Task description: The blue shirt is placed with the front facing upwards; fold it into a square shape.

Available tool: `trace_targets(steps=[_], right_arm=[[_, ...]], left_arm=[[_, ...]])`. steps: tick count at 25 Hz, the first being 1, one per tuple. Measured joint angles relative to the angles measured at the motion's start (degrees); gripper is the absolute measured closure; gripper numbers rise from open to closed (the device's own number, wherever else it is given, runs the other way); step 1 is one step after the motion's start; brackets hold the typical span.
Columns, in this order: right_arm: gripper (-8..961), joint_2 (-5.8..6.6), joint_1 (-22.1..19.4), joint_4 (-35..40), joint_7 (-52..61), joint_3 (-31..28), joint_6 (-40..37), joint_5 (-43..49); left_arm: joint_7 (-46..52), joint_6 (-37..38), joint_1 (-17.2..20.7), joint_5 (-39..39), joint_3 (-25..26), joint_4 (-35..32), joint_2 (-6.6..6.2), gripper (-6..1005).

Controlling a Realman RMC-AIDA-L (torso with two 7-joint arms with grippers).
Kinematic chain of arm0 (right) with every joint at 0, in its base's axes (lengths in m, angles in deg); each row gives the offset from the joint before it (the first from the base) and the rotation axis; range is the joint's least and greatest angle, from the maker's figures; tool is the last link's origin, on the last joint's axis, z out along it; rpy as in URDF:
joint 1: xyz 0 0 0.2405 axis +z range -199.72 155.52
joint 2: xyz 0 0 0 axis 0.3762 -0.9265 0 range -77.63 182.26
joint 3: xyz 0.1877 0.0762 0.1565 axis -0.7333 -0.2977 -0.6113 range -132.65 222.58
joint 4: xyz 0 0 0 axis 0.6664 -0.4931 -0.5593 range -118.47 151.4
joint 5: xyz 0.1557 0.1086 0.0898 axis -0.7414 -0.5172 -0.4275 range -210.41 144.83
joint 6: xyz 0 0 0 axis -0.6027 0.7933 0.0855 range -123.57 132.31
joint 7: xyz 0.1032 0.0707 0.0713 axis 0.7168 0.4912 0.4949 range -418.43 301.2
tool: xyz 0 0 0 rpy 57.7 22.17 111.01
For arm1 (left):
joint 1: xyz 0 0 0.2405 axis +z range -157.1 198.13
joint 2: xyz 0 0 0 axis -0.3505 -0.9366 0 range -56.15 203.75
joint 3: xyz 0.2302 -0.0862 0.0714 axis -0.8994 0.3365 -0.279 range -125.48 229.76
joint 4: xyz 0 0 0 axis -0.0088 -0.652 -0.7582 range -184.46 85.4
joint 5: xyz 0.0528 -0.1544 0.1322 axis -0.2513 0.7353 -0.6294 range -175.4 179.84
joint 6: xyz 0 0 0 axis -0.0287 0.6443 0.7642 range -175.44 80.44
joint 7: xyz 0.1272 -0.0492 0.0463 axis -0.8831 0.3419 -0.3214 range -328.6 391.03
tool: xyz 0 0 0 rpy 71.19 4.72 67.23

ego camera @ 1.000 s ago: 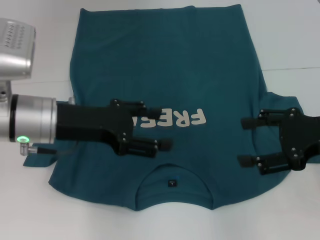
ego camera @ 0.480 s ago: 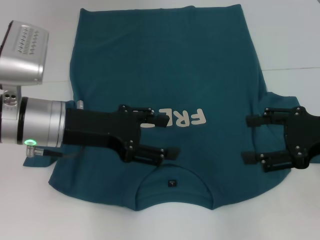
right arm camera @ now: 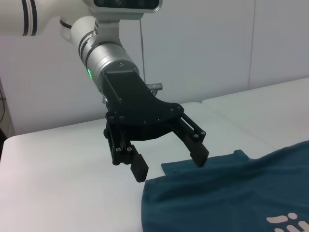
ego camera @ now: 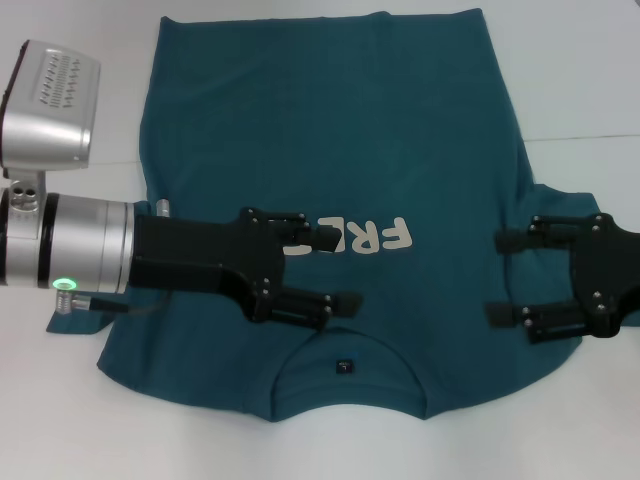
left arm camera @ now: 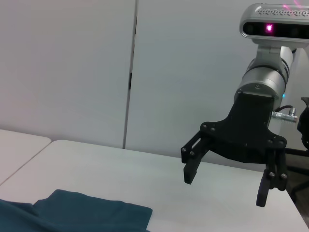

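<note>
The blue shirt point(ego camera: 330, 120) lies flat on the white table point(ego camera: 60, 420), collar and dark neck label point(ego camera: 343, 366) nearest me, hem at the far side. Its white lettering point(ego camera: 372, 237) is partly covered by my left arm. My left gripper point(ego camera: 343, 270) hovers open over the chest just above the collar. My right gripper point(ego camera: 497, 279) is open over the shirt's right shoulder, beside the right sleeve point(ego camera: 565, 200). In the right wrist view the left gripper point(right arm camera: 170, 163) hangs open above the shirt's edge point(right arm camera: 217, 198). The left wrist view has the right gripper point(left arm camera: 224, 186) open above the table, beyond a sleeve point(left arm camera: 87, 215).
A seam point(ego camera: 585, 138) crosses the table at the right. The left sleeve point(ego camera: 75, 322) peeks out under my left arm's silver wrist point(ego camera: 70, 245). Bare white table surrounds the shirt on all sides; plain walls point(left arm camera: 67, 67) stand behind.
My left gripper has slid to the right across the chest, covering more of the lettering. My right gripper has drifted slightly right toward the sleeve. Both stayed open.
</note>
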Motion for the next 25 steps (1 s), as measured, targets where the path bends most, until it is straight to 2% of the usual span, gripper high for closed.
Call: trace_targets(steps=[4, 10, 16, 18, 19, 20, 25], right_arm=[[39, -0.09, -0.04, -0.02, 2.19, -2.57, 4.48, 0.28], [39, 0.36, 0.04, -1.72, 10.67, -4.35, 21.88, 3.23], [39, 0.47, 0.99, -2.98, 20.49, -4.01, 36.66, 11.60], [39, 0.90, 1.77, -4.78, 23.75, -4.16, 40.05, 14.60], [39, 1.58, 2.75, -6.77, 26.83, -4.28, 41.87, 17.70], [39, 1.58, 2.75, -6.77, 26.83, -4.28, 41.87, 17.70], [39, 3.78, 6.13, -11.44, 36.11, -4.36, 42.68, 27.46]], left_arm=[[0.36, -0.53, 0.04, 0.00, 0.14, 0.00, 0.15, 164], [0.56, -2.42, 0.16, 0.01, 0.26, 0.05, 0.45, 164], [1.44, -4.46, 0.44, 0.00, 0.27, 0.22, 0.87, 165], [1.45, -4.75, 0.50, 0.00, 0.31, 0.41, 0.93, 165], [1.46, -4.94, 0.56, 0.01, 0.33, 0.47, 0.98, 165], [1.46, -5.11, 0.65, 0.06, 0.36, 0.50, 1.02, 165], [2.05, -5.79, 0.80, 0.39, 0.36, 0.57, 1.20, 165]])
